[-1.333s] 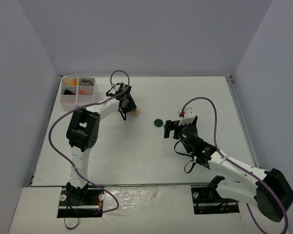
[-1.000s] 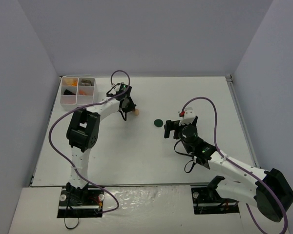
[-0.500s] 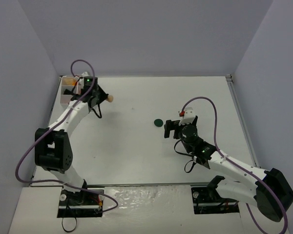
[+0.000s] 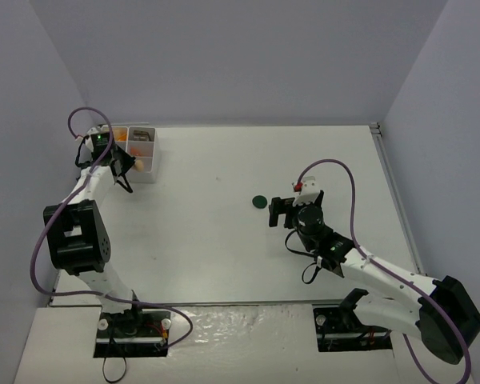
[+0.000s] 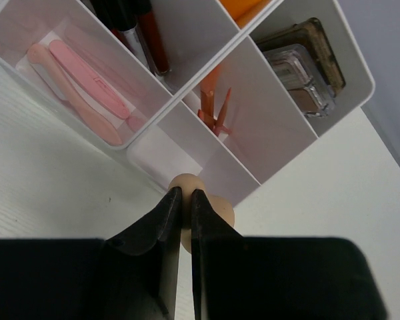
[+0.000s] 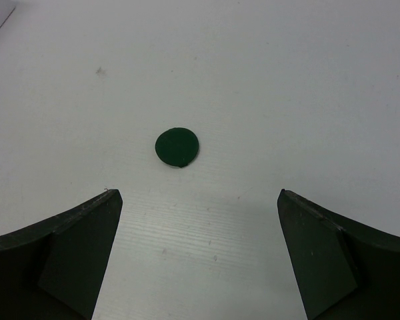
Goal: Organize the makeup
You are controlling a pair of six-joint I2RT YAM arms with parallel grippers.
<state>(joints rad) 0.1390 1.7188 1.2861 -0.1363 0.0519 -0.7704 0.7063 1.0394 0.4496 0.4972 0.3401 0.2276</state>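
Observation:
My left gripper (image 4: 126, 165) is shut on the beige sponge (image 4: 147, 166) and holds it over the near corner of the white six-compartment box (image 4: 141, 150). In the left wrist view the sponge (image 5: 220, 211) is pinched between the closed fingers of my left gripper (image 5: 185, 194). The box (image 5: 187, 80) holds pink sticks (image 5: 80, 72), dark-red pencils (image 5: 149, 37), orange sticks (image 5: 213, 110) and brown palettes (image 5: 299, 67). The dark-green round compact (image 4: 259, 202) lies on the table. My right gripper (image 4: 281, 208) is open and empty facing the compact (image 6: 177, 147), as the right wrist view (image 6: 198, 195) shows.
Grey walls stand close around the white table (image 4: 224, 240). The box sits in the far left corner against the wall. The right arm's purple cable (image 4: 336, 172) loops above its wrist.
My left arm has swung left from the table's middle to the box, carrying the sponge. The right arm and the compact have not moved.

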